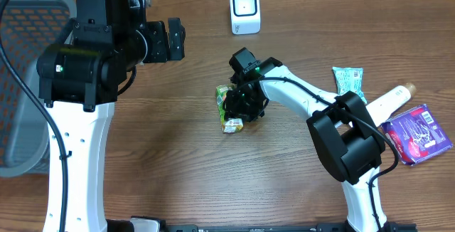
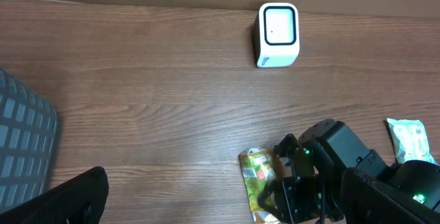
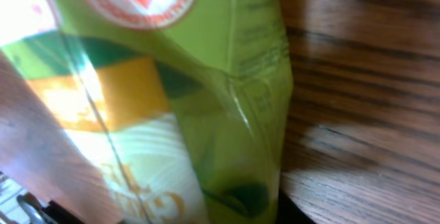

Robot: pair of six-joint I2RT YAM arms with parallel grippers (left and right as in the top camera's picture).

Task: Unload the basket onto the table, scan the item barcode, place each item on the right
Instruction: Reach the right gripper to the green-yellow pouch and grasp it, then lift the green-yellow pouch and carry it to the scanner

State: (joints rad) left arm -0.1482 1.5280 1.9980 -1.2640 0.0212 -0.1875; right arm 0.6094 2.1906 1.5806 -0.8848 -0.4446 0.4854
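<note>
Lying against right hand (image 1: 244, 106): green packet (image 1: 227, 107).

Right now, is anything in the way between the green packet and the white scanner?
Nothing visible does. Only a bare stretch of table separates the green packet from the white scanner.

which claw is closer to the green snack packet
Right. The right claw is down at the green snack packet in the middle of the table; the left claw is raised and well apart from it.
</note>
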